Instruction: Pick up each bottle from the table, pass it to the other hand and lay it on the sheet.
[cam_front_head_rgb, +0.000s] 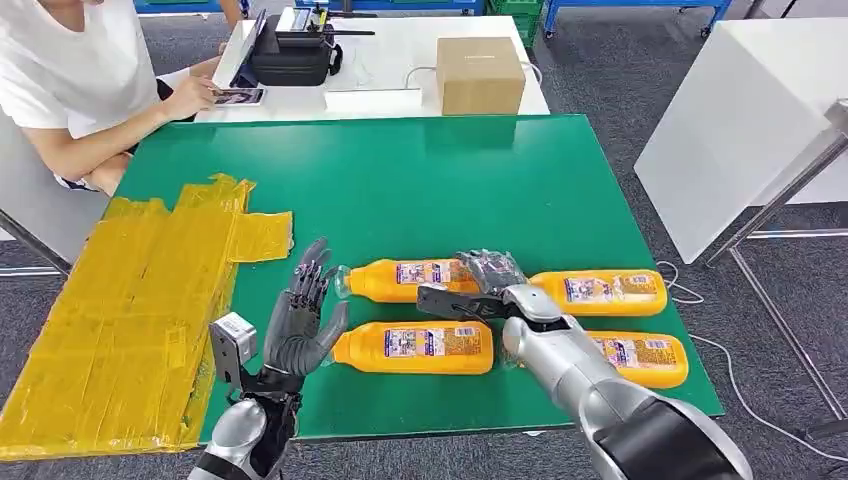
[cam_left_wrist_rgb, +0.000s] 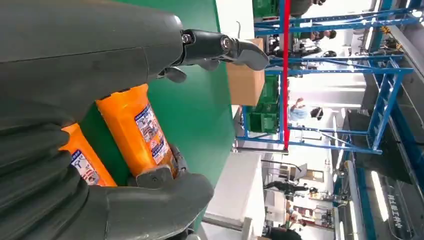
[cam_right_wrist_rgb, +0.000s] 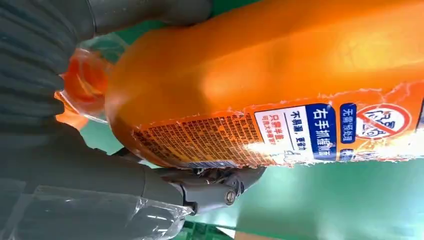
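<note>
Several orange bottles lie on their sides on the green table (cam_front_head_rgb: 400, 190). My right hand (cam_front_head_rgb: 485, 285) grips the base end of the far-left bottle (cam_front_head_rgb: 405, 280), fingers curled over it and thumb on its near side; the bottle (cam_right_wrist_rgb: 280, 75) lies on the table. My left hand (cam_front_head_rgb: 305, 320) stands upright with fingers spread and holds nothing, just left of that bottle's cap. The near-left bottle (cam_front_head_rgb: 415, 347) lies beside its palm. Two more bottles (cam_front_head_rgb: 605, 290) (cam_front_head_rgb: 640, 358) lie to the right. The yellow sheet (cam_front_head_rgb: 130, 300) covers the table's left part. The left wrist view shows two bottles (cam_left_wrist_rgb: 135, 130) past the palm.
A person in a white shirt (cam_front_head_rgb: 70, 70) sits at the back left with a phone. Behind the green table stands a white table with a cardboard box (cam_front_head_rgb: 480, 75) and a black device (cam_front_head_rgb: 290, 50). Another white table (cam_front_head_rgb: 740, 110) stands to the right.
</note>
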